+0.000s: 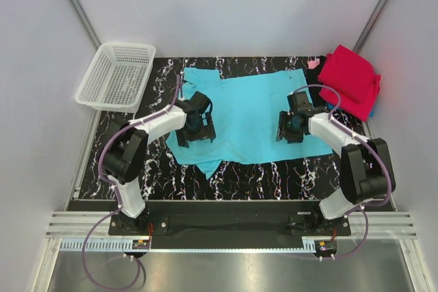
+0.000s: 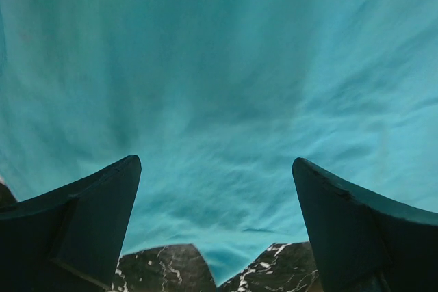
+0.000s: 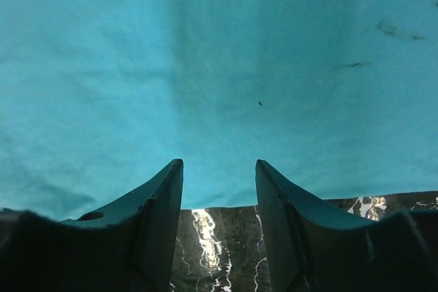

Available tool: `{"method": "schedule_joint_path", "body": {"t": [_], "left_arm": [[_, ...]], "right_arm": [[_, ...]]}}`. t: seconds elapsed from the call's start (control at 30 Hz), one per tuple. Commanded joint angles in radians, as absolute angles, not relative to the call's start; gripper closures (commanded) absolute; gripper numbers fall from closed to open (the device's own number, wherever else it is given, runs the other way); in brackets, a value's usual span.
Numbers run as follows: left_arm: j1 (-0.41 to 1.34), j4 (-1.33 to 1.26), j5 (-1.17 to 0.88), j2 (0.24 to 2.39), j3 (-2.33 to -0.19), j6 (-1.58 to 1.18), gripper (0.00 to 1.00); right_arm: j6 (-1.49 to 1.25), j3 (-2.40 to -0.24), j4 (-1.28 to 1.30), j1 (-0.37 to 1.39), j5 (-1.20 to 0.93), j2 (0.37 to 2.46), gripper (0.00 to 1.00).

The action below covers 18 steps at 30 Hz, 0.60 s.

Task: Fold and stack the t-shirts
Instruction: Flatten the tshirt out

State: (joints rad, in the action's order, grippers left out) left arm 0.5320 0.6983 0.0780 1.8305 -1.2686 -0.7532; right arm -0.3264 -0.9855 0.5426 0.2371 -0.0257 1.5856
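Black, white-veined marble table (image 1: pixel 274 176) carries your turquoise t-shirt (image 1: pixel 253 111), spread flat at centre. Its long axis runs 9 to 3 o'clock, with the sleeves at the 9 o'clock end. Your left gripper (image 2: pixel 215 161) hangs over that end, jaws wide apart. Your right gripper (image 3: pixel 219 162), at 3 o'clock, is narrowly apart and holds nothing. A crimson t-shirt (image 1: pixel 349 76) lies folded at 2 o'clock, and a white mesh basket (image 1: pixel 126 46) sits at 10.
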Motion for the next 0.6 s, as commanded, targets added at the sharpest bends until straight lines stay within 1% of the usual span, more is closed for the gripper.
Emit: {"method": "schedule_joint_path", "body": {"t": [0.0, 0.3, 0.57], "left_arm": [[0.569, 0.669, 0.155, 1.723, -1.235, -0.815, 0.01], [0.572, 0.681, 0.210, 1.784, -1.204, -0.793, 0.01], [0.568, 0.690, 0.238, 1.833, -1.203, -0.770, 0.01]], "right_arm": [[-0.339, -0.983, 0.515, 0.258, -0.037, 1.503, 0.47], [-0.382, -0.997, 0.491, 0.262, -0.057, 1.604, 0.48], [-0.362, -1.069, 0.479, 0.267, -0.041, 1.781, 0.47]]}}
